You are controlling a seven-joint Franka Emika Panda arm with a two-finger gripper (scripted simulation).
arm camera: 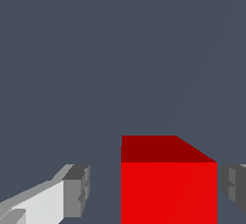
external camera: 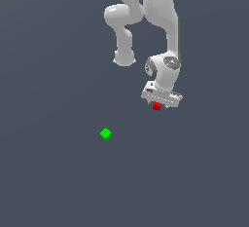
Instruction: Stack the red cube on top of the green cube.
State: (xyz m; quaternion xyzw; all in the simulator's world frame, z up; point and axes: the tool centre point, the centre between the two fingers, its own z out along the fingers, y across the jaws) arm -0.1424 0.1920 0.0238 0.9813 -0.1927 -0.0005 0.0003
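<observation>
The red cube (external camera: pixel 156 106) sits directly under my white gripper (external camera: pixel 157 105), on the exterior view's right. In the wrist view the red cube (arm camera: pixel 168 184) fills the space between my gripper's (arm camera: pixel 154 192) two fingers. One grey fingertip (arm camera: pixel 78 189) stands a clear gap away from the cube's side. The other fingertip (arm camera: pixel 233 187) is right at the cube's opposite side. The jaws are open around the cube. The green cube (external camera: pixel 105 134) lies alone on the floor, towards the exterior view's left and lower than the gripper. It does not show in the wrist view.
The white arm's links (external camera: pixel 160 16) rise from the gripper to the top of the exterior view. The ground (external camera: pixel 58 75) is a plain dark grey-blue surface with no other objects.
</observation>
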